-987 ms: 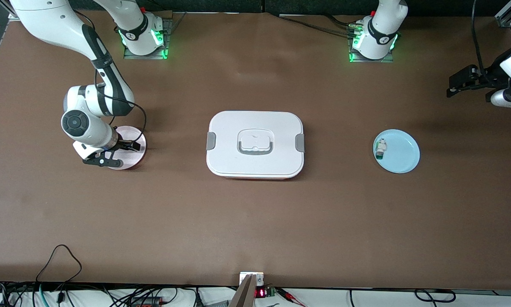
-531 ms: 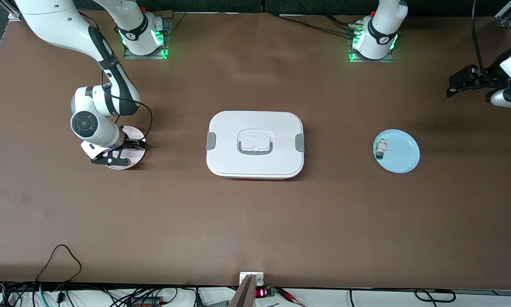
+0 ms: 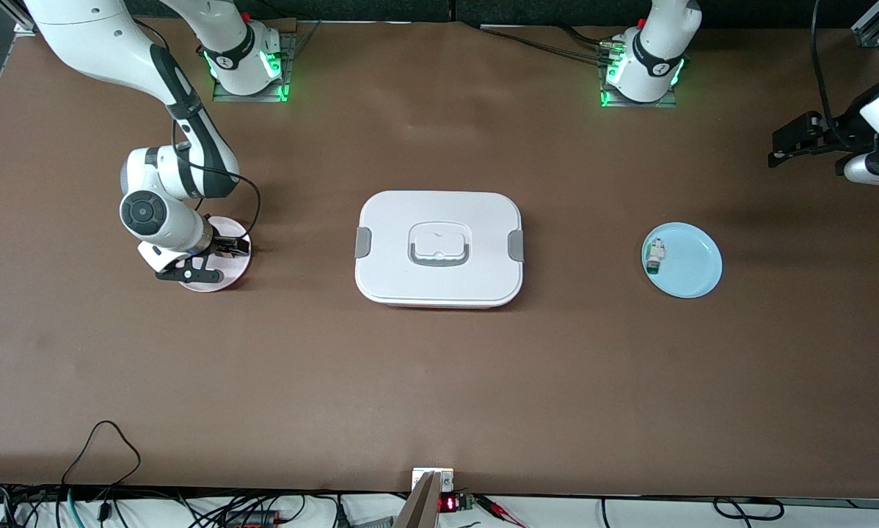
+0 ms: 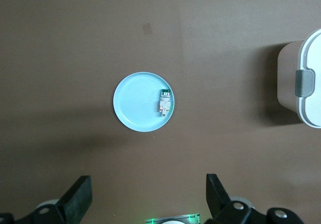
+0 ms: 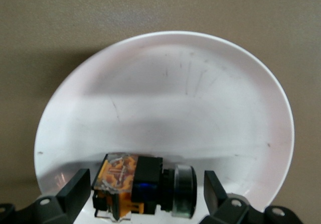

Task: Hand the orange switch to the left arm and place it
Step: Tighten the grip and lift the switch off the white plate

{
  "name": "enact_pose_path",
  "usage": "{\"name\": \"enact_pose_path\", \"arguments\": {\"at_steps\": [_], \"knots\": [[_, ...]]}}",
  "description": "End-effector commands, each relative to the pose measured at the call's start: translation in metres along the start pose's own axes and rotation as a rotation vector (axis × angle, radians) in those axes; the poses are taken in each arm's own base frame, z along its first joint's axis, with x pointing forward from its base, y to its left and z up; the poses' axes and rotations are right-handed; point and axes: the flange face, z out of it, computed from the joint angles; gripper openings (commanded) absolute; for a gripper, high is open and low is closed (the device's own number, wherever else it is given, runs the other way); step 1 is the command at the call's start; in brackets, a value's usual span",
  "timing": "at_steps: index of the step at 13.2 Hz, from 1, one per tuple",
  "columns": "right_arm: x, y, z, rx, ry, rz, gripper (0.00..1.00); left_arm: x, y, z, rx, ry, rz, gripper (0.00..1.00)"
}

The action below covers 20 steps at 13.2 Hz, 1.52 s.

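The box [image 3: 439, 249] sits mid-bench [image 3: 439, 381] and serves as the reference for the rest. Toward the right arm's end of the bench from the box lies a pale pink plate [image 3: 223, 277]; the right gripper [image 3: 223, 260] is low over it, tilted, fingers spread wide. The right wrist view shows the orange switch [image 5: 143, 186] lying on its side on that plate [image 5: 200, 108], between the two open fingertips [image 5: 75, 189] but not visibly touched by either, so nothing is gripped yet. Judgement: this is the pre-grasp alignment, the fingers straddling the part so that closing should pinch it end to end. Toward the left arm's end from the box lies a light blue plate [image 3: 693, 264] carrying a small white-and-green component [image 3: 655, 257], which is not the task part. The left gripper [image 3: 795, 139] waits high at that end, well apart from the box; its wrist view looks straight down on the blue plate [image 4: 135, 106], with the fingers [image 4: 77, 196] held wide open and empty. Judgement: the left arm holds clear to receive the handover, and the box stands between the plates, so the transfer path must go over or around it.
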Motion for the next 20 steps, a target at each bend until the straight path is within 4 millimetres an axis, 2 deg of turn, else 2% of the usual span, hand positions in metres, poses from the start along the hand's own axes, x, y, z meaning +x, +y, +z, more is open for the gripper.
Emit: {"name": "enact_pose_path", "arguments": {"at_steps": [1,15,16,17,18,20], "knots": [[-0.009,0.006,-0.011,-0.008,-0.004,-0.019,1.0,-0.002,0.0,-0.007,0.019,-0.004,0.007,1.0],[-0.005,0.005,0.004,-0.003,0.004,-0.015,0.98,-0.002,-0.001,-0.007,0.019,-0.004,0.005,1.0],[-0.003,0.005,0.003,-0.003,0.007,-0.015,0.87,-0.002,-0.001,-0.007,0.019,-0.004,0.005,1.0],[-0.003,0.004,0.001,-0.004,0.009,-0.018,0.68,-0.002,-0.001,-0.007,0.019,-0.004,0.005,1.0],[-0.003,0.004,0.0,-0.004,0.009,-0.019,0.56,-0.002,-0.001,-0.007,0.019,-0.004,0.005,1.0],[-0.002,0.006,-0.002,-0.003,0.012,-0.031,0.47,-0.002,0.0,-0.007,0.019,-0.004,0.007,1.0]]}}
